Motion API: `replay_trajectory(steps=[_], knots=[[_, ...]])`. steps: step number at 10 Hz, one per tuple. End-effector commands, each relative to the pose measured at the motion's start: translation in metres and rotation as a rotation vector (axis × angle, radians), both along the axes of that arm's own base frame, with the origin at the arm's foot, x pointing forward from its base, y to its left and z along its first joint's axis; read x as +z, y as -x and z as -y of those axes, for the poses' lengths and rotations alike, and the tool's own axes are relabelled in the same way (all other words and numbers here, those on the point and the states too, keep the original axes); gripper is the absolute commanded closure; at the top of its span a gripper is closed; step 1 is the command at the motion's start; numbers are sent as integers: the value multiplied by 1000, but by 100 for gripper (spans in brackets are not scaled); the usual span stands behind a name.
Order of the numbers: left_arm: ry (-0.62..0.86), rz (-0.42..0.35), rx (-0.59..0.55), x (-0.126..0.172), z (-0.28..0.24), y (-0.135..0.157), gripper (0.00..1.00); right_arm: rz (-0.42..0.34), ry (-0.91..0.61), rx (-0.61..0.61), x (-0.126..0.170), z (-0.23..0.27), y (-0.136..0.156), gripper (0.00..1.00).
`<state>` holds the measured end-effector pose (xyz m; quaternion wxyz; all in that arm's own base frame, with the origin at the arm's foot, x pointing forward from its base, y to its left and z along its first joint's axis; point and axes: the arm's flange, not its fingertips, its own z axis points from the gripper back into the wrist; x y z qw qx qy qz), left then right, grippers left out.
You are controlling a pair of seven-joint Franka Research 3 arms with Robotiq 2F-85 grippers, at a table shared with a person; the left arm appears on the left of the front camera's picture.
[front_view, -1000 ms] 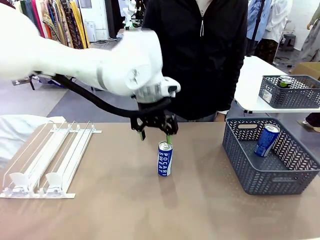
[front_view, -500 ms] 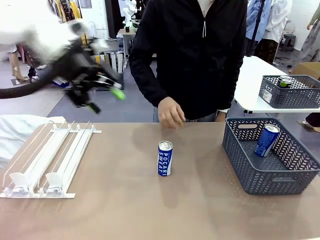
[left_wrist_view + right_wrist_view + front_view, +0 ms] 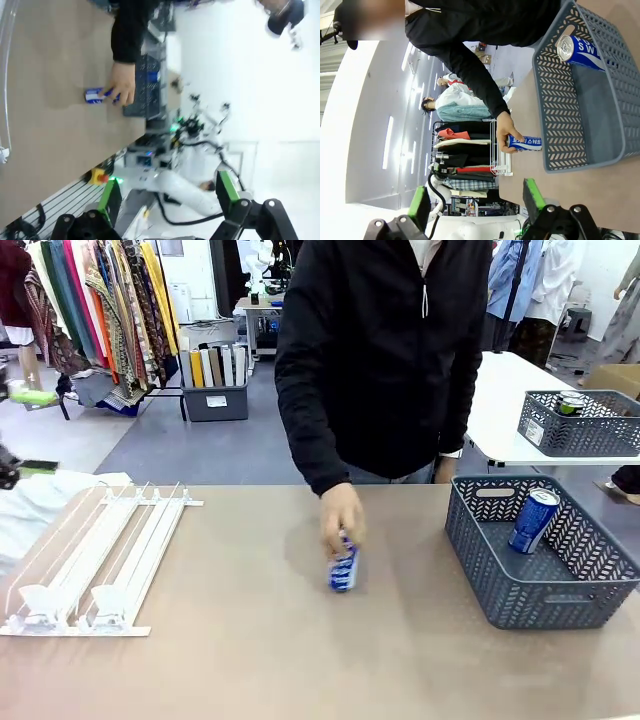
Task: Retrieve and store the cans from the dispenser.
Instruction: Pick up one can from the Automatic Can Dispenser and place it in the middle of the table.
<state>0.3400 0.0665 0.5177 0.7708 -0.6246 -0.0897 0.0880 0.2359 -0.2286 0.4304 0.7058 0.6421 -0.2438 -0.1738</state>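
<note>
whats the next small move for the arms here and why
Probably hold both arms back: the person's hand is gripping the blue-and-white can mid-table, near the grey basket. Both tools, left and right, hang open and far from it.

table (image 3: 250, 640) | on it: dispenser (image 3: 95, 560), basket (image 3: 545, 555), can (image 3: 344, 568)

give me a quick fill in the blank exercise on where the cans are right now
1. The person's hand grips a blue-and-white can on the ____.
2. Another blue-and-white can leans inside the dark grey ____.
3. The white dispenser holds ____ cans.
4. Both grippers, left and right, have their jaws ____.

Missing words: table; basket; no; open
</note>
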Motion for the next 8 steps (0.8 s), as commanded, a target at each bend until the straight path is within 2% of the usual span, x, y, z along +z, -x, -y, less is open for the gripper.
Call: replay_trajectory(steps=[1,2,3,4,8], knots=[[64,31,54,-22,4,14,0,15,22,15,0,1,3,0],[75,20,57,-30,0,13,0,15,22,15,0,1,3,0],[2,-10,44,-34,3,10,0,15,22,15,0,1,3,0],[64,-6,73,-29,-14,16,0,15,22,15,0,1,3,0],[64,-6,73,-29,-14,16,0,15,22,15,0,1,3,0]])
